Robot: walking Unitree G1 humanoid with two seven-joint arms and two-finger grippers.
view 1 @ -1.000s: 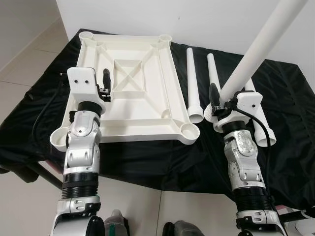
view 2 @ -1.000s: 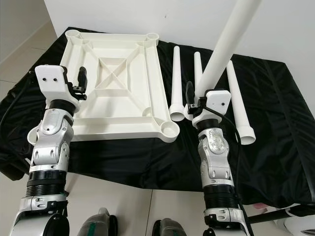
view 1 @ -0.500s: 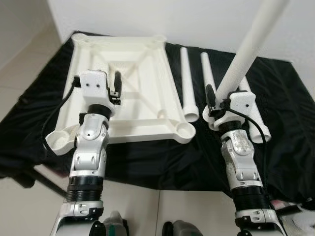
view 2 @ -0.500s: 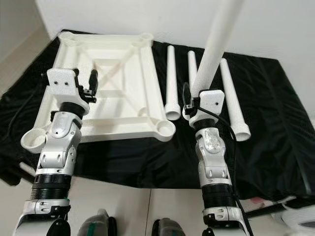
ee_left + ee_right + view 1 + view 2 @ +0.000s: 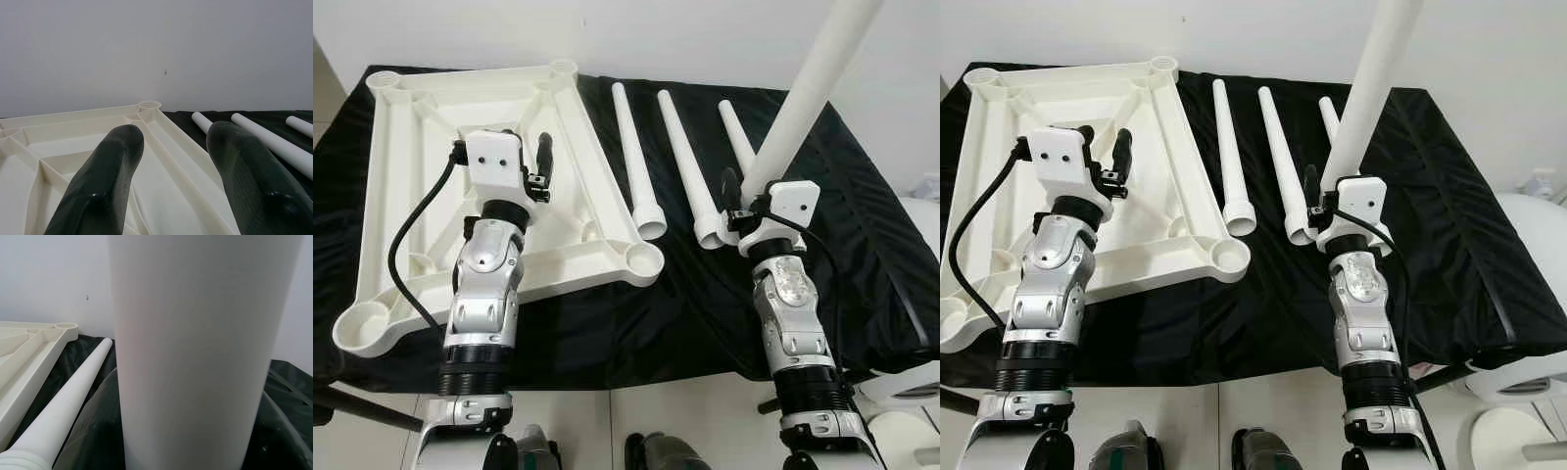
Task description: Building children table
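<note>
The white tabletop (image 5: 401,196) lies upside down on the black cloth, its ribs and corner sockets facing up. My left gripper (image 5: 1105,145) hovers above its ribbed middle, open, with nothing between the fingers (image 5: 105,181). My right gripper (image 5: 744,191) is shut on a thick white table leg (image 5: 808,98), which it holds upright, leaning up and to the right. The nearest corner socket (image 5: 644,262) lies to the left of that gripper. Three more white legs (image 5: 631,147) lie side by side on the cloth, two between the tabletop and the right gripper and the third behind that gripper.
The black cloth (image 5: 695,304) covers a low table against a white wall (image 5: 705,29). Its front edge runs just before my arms. A white rounded object (image 5: 1528,377) stands on the floor at the right. A black cable (image 5: 406,255) loops beside my left arm.
The whole picture has shifted and turned, so the camera moved. My left gripper now stands over the tabletop's middle instead of its left rim. The right gripper keeps hold of the leg.
</note>
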